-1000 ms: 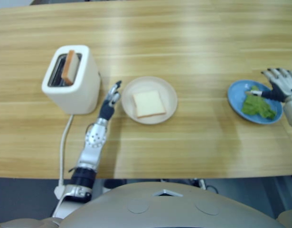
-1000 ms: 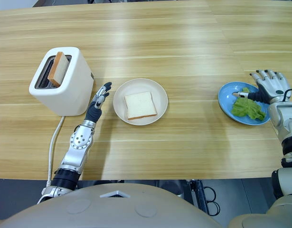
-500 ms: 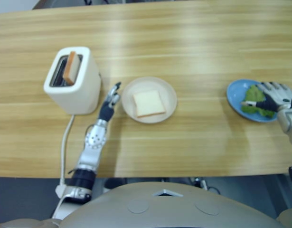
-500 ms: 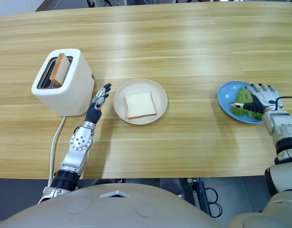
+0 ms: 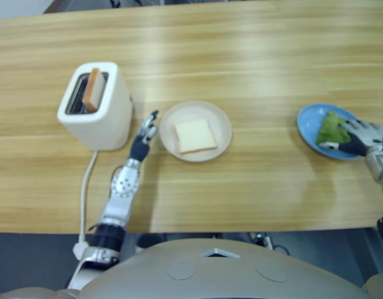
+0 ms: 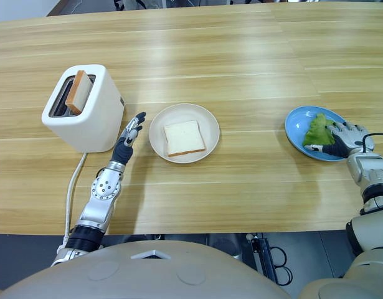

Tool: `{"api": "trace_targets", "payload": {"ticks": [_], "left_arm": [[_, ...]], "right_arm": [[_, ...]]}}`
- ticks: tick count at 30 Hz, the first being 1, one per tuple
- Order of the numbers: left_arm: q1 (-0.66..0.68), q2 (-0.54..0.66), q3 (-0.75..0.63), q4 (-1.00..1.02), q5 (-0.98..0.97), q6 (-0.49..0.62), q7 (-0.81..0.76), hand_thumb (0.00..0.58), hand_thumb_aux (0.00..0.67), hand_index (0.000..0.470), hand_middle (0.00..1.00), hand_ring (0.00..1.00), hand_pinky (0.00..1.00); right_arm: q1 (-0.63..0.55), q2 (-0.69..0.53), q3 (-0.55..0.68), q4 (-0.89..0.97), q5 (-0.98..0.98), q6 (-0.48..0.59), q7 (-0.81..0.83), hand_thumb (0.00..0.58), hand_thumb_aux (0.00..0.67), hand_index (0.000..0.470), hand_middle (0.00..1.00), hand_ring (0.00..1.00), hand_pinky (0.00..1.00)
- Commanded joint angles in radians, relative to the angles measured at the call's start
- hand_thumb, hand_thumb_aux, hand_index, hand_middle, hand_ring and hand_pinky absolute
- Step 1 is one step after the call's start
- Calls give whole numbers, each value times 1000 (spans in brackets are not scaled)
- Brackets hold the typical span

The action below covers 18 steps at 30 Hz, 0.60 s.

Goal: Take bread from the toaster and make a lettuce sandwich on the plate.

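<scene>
Wooden table (image 6: 241, 56): white toaster (image 6: 91, 121) at left, one bread slice (image 6: 78, 91) upright in its slot; central plate (image 6: 207, 118) bearing a second slice (image 6: 184, 137); blue dish (image 6: 294, 124) at right. Left hand (image 6: 130, 136), fingers straight, empty, between toaster and plate; right hand (image 6: 344, 138) open on the lettuce (image 6: 316, 131) on the dish.

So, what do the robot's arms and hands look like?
Both look metallic. The left hand has silver fingers with dark tips; its forearm is silver with a round dotted disc. The right hand has grey plates over black fingers, and a thin black cable at its wrist.
</scene>
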Motion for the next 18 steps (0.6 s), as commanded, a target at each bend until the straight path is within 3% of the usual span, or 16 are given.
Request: {"api": "trace_targets", "payload": {"ticks": [1, 2, 5, 18], "left_arm": [[10, 12, 1, -7, 12, 15, -5, 0, 0, 0, 0, 0, 0], [11, 13, 1, -9, 11, 15, -5, 0, 0, 0, 0, 0, 0], [13, 13, -1, -8, 12, 15, -5, 0, 0, 0, 0, 0, 0], [24, 9, -2, -6, 19, 14, -2, 0, 0, 0, 0, 0, 0]], "right_arm": [[1, 7, 13, 0, 22, -9, 17, 476, 386, 265, 0, 0, 0], [2, 7, 14, -4, 25, -10, 18, 509, 436, 299, 0, 0, 0], [3, 7, 14, -10, 31, -12, 18, 566, 568, 390, 184, 184, 184], [7, -4, 15, -19, 43, -19, 11, 576, 615, 422, 196, 196, 196]]}}
